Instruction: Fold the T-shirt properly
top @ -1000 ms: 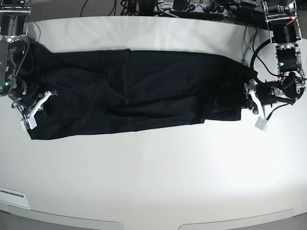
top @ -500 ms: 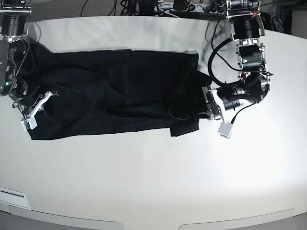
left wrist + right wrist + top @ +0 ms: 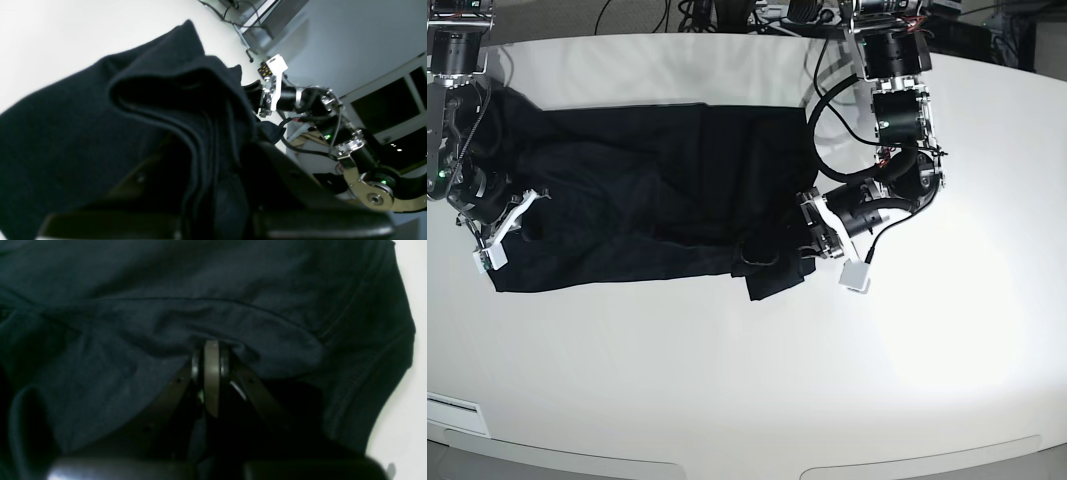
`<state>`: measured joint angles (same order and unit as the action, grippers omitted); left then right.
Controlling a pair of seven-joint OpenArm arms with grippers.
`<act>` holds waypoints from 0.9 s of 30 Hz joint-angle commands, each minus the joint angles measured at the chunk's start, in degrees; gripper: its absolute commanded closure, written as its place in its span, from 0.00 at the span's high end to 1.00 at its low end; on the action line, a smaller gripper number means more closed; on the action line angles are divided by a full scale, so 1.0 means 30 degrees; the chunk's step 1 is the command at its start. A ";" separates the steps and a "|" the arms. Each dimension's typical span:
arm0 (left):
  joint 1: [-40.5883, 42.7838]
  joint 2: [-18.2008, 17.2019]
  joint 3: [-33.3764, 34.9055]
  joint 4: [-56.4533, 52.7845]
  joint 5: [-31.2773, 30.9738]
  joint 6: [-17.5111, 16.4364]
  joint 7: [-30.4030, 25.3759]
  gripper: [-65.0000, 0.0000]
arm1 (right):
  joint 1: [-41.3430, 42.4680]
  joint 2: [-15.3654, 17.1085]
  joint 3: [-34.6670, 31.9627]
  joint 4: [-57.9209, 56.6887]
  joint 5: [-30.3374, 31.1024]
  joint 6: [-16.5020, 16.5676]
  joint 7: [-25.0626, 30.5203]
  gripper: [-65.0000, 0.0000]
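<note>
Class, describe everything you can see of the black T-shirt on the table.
The T-shirt is plain black cloth, soft and wrinkled, lying as a long band across the white table. Its end by the left pincer is lifted and doubled over in hanging folds. The right pincer is shut on cloth at the other end.

left arm (image 3: pixel 897 120): reaching inward, jaws clamped | right arm (image 3: pixel 452 140): low at edge, jaws closed

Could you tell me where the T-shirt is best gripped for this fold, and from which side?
Grip the T-shirt at its free end edge, where the left gripper pinches it, coming in from the side along the table: the long flat band folds end over end.
</note>
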<state>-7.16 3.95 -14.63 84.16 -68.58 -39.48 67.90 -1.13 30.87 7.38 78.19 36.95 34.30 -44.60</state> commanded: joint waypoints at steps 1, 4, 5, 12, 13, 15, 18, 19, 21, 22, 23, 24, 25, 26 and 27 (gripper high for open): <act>-0.0372 0.0087 0.0058 0.0117 -0.0627 -0.0172 -0.0364 0.00 | -0.0095 0.0080 -0.0087 -0.0051 -0.0248 0.0299 -0.1370 0.00; -0.0379 0.0233 0.0474 -0.0393 -0.0627 -0.0172 -0.0437 0.00 | -0.0095 0.0087 -0.0087 -0.0051 -0.0248 0.0299 -0.1435 0.00; -0.0372 0.0284 0.0743 -0.0517 -0.0605 -0.0172 -0.0590 0.00 | -0.0087 0.0095 -0.0087 -0.0051 -0.0240 0.0299 -0.1435 0.00; -0.0379 0.0284 0.3468 -0.0605 -0.0466 -0.0172 -0.2776 0.57 | -0.0051 0.0095 -0.0087 -0.0051 0.0219 0.0328 -0.1938 0.00; -0.0379 0.0284 0.3840 -0.0605 -0.0248 -0.0172 -0.3002 0.57 | -0.0051 0.0095 -0.0087 -0.0051 0.0401 0.0481 -0.2084 0.00; -0.0386 0.0284 0.4437 -0.0605 0.0401 -0.0172 -0.3228 0.57 | -0.0051 0.0095 -0.0087 -0.0051 0.0765 0.0685 -0.2375 0.00; -0.0386 0.0284 0.4699 -0.0597 0.0634 -0.0172 -0.3271 0.57 | -0.0051 0.0095 -0.0087 -0.0051 0.0743 0.0714 -0.2455 0.00; -0.0386 0.0284 0.4699 -0.0597 0.0634 -0.0172 -0.3665 0.57 | -0.0051 0.0095 -0.0087 -0.0051 0.0750 0.0714 -0.2455 0.01; -0.0386 0.0291 0.4699 -0.0597 0.0481 -0.0172 -0.4830 0.57 | -0.0051 0.0095 -0.0087 -0.0051 0.0758 0.0714 -0.2448 0.03; -0.0444 0.0284 0.4699 -0.0590 0.0117 -0.0172 -0.4991 0.57 | -0.0051 0.0095 -0.0087 -0.0051 0.0758 0.0714 -0.2441 0.03; -0.0554 0.0277 0.4692 -0.0576 -0.0342 -0.0172 -0.4881 0.57 | -0.0051 0.0095 -0.0087 -0.0051 0.0750 0.0714 -0.2441 0.03; -0.0707 0.0291 0.4648 -0.0576 -0.0896 -0.0172 -0.4561 0.57 | -0.0051 0.0095 -0.0087 -0.0051 0.0750 0.0714 -0.2441 0.03; -0.0874 0.0401 0.4619 -0.0568 -0.1501 -0.0172 -0.4175 0.57 | -0.0051 0.0095 -0.0087 -0.0051 0.0758 0.0714 -0.2441 0.03; -0.1064 0.0597 0.4605 -0.0576 -0.2055 -0.0172 -0.3708 0.57 | -0.0051 0.0095 -0.0087 -0.0051 0.0750 0.0721 -0.2441 0.03; -0.1239 0.0816 0.4634 -0.0576 -0.2157 -0.0172 -0.3315 0.57 | -0.0051 0.0095 -0.0087 -0.0051 0.0758 0.0714 -0.2433 0.03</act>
<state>-9.54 5.78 -0.86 81.54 -73.54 -39.48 58.72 -0.97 30.74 7.38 78.19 40.60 36.07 -47.92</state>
